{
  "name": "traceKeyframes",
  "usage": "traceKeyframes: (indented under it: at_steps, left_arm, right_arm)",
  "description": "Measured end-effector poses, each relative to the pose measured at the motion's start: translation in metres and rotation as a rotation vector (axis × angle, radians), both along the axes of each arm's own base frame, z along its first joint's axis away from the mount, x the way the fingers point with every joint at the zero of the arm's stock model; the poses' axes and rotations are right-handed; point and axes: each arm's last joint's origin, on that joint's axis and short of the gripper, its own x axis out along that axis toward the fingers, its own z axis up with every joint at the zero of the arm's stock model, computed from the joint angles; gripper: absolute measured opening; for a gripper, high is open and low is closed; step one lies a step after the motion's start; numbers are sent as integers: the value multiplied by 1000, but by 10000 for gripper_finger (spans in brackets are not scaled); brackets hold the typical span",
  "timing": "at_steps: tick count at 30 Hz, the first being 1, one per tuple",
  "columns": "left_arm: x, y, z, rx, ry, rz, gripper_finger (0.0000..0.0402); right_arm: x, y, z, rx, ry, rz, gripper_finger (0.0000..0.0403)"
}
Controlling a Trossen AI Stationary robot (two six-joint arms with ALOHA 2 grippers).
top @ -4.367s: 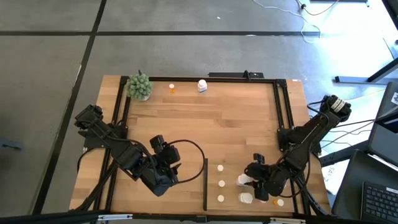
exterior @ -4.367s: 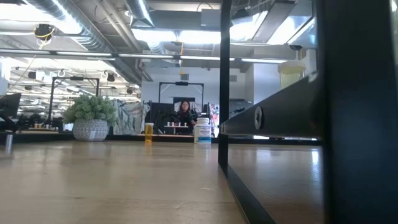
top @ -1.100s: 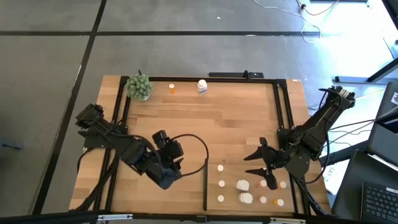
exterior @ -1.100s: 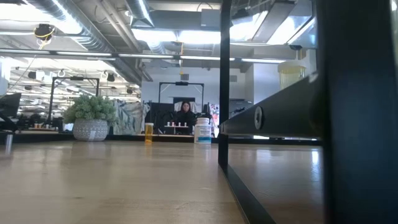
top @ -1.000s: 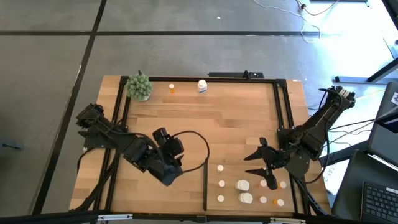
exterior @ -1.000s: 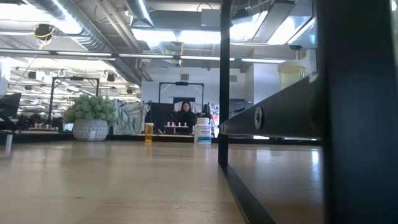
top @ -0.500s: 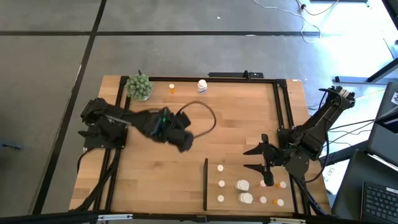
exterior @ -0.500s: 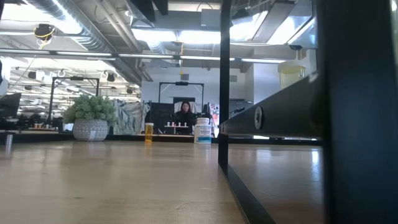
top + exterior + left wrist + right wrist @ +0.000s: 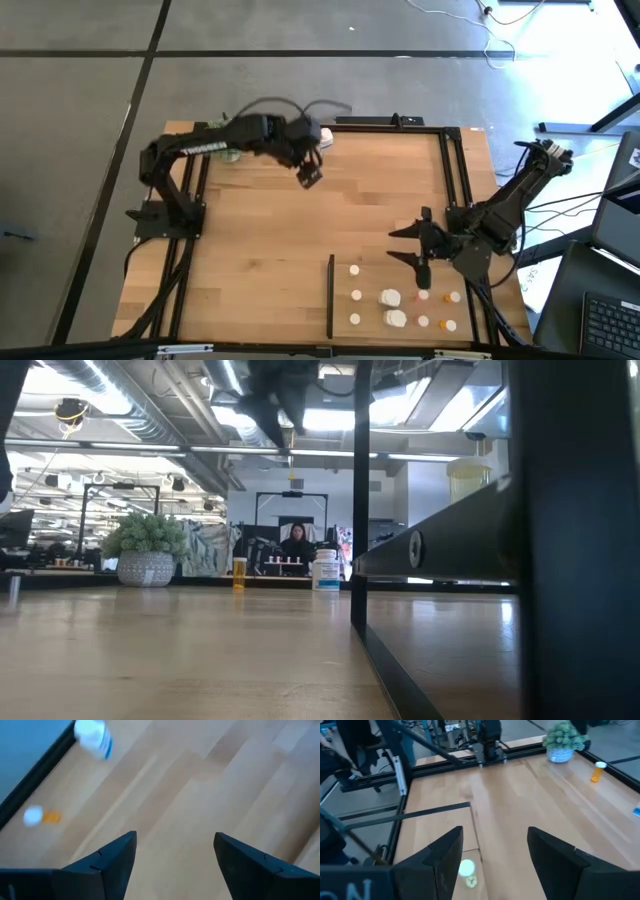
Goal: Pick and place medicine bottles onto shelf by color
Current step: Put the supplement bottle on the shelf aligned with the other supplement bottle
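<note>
— Where are the loose bottles from where you stand?

— Two at the far edge of the tabletop (image 9: 380,200): a chunky white bottle (image 9: 325,138) and, beside it toward the plant (image 9: 146,547), a small orange bottle (image 9: 277,142). Both stand upright in the level view, long axis vertical. The rest, white and orange, are gathered on the shelf (image 9: 375,272) at the near right, beyond its black strip (image 9: 331,296).

— And the left pincer (image 9: 309,177)?

— Out over the far part of the tabletop, just on the near side of the white bottle. It is empty and spread wide; its wrist camera shows bare wood between the two dark fingers (image 9: 112,857). In that same view the white bottle sits ahead and off to one side of the gap, with the orange one farther off the same way, so neither is lined up between the fingers.

— So the white one is nearer?

— I judge so. The left arm is by far the closer arm to both. To take the white bottle it would need to swing toward the far edge and centre the fingers on either side of the upright body.

— The right pincer (image 9: 418,246)?

— Also wide and empty, hovering near the far edge of the shelf, well apart from the two far bottles. It looks across the tabletop toward the plant and the orange bottle.
</note>
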Motion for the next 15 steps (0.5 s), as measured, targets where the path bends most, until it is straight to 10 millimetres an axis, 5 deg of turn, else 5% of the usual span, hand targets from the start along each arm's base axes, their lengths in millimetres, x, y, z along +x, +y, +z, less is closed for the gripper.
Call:
traceKeyframes:
  at_steps: [8,15]
  left_arm:
    - [-10,77,9,-19,-181,-63,260]
    - [-21,136,-11,-103,-222,-85,260]
  right_arm:
    - [13,-17,0,-6,-9,-116,223]
    - [25,-37,1,-16,-24,-245,223]
